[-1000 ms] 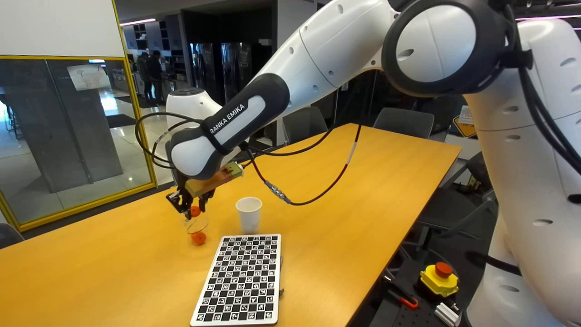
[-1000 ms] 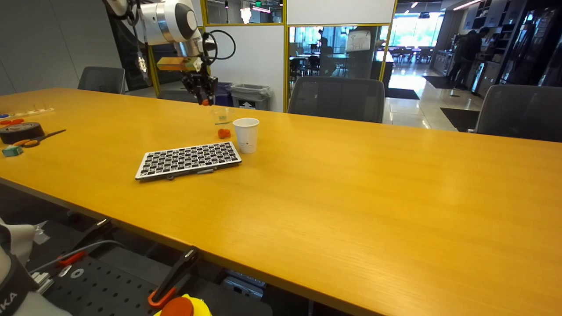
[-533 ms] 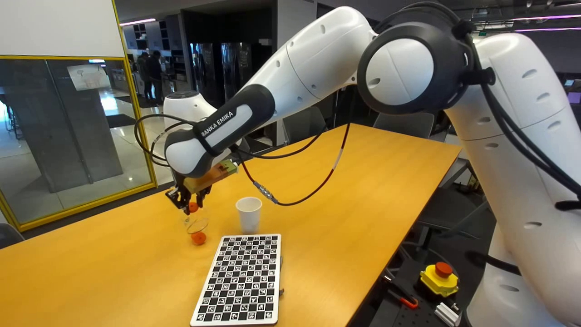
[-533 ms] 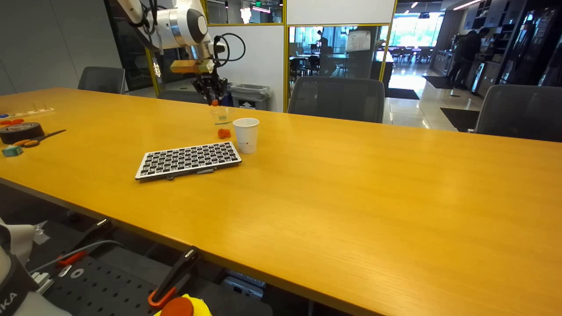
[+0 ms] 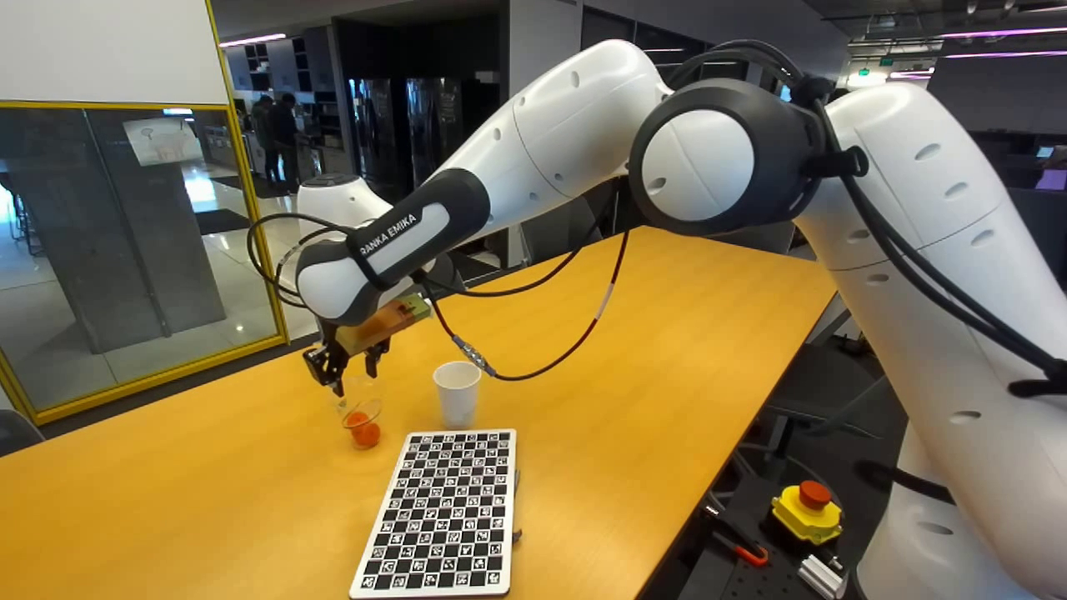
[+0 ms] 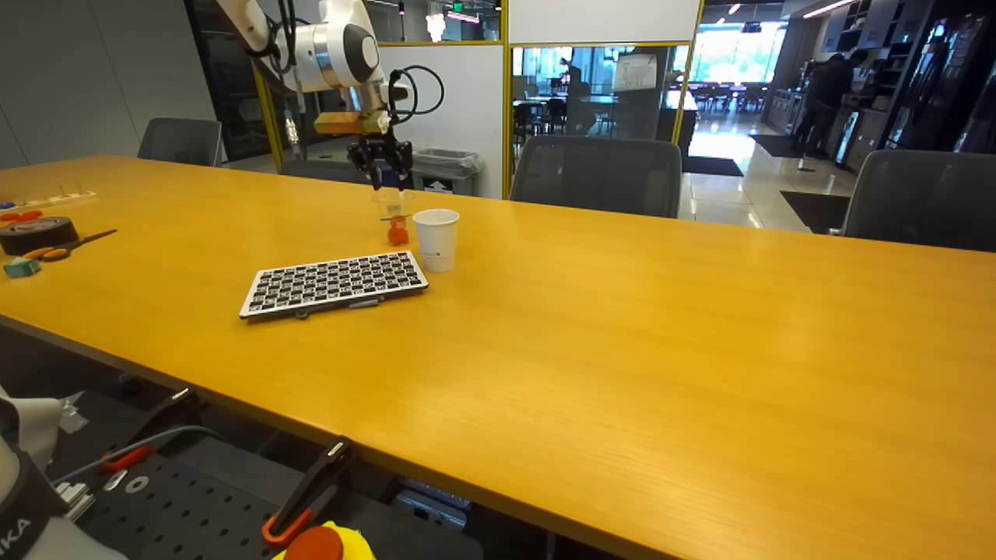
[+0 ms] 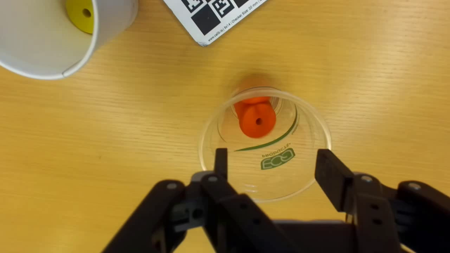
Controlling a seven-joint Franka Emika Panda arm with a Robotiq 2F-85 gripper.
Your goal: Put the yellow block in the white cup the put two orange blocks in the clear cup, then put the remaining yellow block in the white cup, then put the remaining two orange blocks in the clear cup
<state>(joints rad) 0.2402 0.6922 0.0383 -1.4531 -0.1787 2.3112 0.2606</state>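
My gripper (image 7: 270, 158) is open and empty, its fingers above the rim of the clear cup (image 7: 281, 188). In both exterior views the gripper (image 5: 355, 382) (image 6: 389, 187) hangs just over that cup. Orange blocks (image 7: 257, 121) lie inside at its bottom, one on top; they also show in both exterior views (image 5: 365, 432) (image 6: 398, 232), but their exact count is unclear. The white cup (image 7: 114, 21) stands upright beside it, also in both exterior views (image 5: 457, 398) (image 6: 437, 243). A yellow block (image 7: 82, 14) sits inside the white cup. Only part of that cup's inside shows.
A checkerboard panel (image 5: 442, 508) (image 6: 334, 281) lies close to both cups. Farther along the table are a black tape roll (image 6: 39, 235), scissors (image 6: 78, 243), a green block (image 6: 21, 267), red-orange pieces (image 6: 25, 216) and a peg rack (image 6: 74, 197). A cable (image 5: 550, 377) hangs from the arm.
My gripper has opened and let go of an orange block, which has dropped into the clear cup. The arm has shifted a little, bringing the gripper over the cup. The cups have not moved.
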